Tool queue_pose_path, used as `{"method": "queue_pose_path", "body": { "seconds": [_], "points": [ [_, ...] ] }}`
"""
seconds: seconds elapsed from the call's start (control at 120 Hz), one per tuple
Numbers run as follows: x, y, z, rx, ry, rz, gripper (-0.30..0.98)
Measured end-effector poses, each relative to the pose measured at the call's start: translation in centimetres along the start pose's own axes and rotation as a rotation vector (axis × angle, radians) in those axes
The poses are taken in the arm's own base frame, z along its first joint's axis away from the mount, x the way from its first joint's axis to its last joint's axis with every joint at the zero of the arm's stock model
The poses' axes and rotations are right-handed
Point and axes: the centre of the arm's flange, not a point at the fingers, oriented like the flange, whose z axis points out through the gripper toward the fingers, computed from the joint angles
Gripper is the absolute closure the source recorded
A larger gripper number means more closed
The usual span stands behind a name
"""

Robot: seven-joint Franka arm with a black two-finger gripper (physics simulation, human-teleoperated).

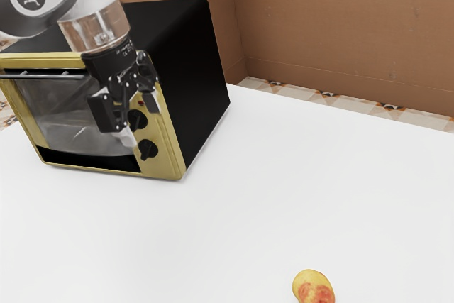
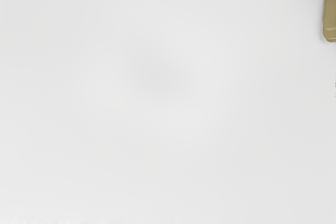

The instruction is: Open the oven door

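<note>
Oven door faces ext. view's near side, long axis approx. horiz.; gripper spread wide, empty.

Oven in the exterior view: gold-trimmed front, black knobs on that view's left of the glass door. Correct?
No: the black knobs are on the exterior view's right of the glass door. The oven's front is indeed gold-trimmed.

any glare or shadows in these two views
Exterior view: pale, streaky reflections on the oven door glass; the oven's black side panel so dark it shows hardly any detail; white tabletop bright and fairly even. Wrist view: a faint, soft-edged grey patch near the middle of the tabletop, perhaps a shadow, its source unclear.
</note>
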Motion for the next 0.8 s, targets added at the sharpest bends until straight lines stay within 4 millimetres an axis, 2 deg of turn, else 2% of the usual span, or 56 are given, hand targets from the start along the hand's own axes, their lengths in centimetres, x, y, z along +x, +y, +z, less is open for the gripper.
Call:
{"method": "queue_pose_path", "body": {
  "seconds": [0.083,0.158,0.225,0.275,0.325,0.375,0.483,0.525,0.592,0.658,0.717,0.758,0.8],
  "points": [
    [0.0,-0.1,-0.2,-0.003,-0.002,-0.024,0.00],
    [-1.3,0.3,0.7,0.006,0.015,-0.030,0.00],
    [-1.9,0.4,-1.1,-0.036,0.009,-0.043,0.00],
    [-1.2,0.5,-2.5,-0.061,0.002,-0.070,0.00],
    [0.9,1.8,-3.9,-0.101,0.003,-0.141,0.00],
    [3.9,4.1,-4.7,-0.154,0.013,-0.229,0.00],
    [10.0,9.0,-4.1,-0.256,0.037,-0.371,0.00],
    [11.0,10.1,-3.8,-0.291,0.039,-0.391,0.00],
    [11.2,11.0,-4.0,-0.348,0.030,-0.394,0.00],
    [12.2,10.3,-5.3,-0.399,0.005,-0.400,0.00],
    [14.0,7.1,-5.6,-0.420,-0.021,-0.388,0.00],
    [16.6,5.1,-5.8,-0.452,-0.023,-0.404,0.00],
    [19.1,4.9,-5.7,-0.482,0.000,-0.435,0.00]
  ]
}}
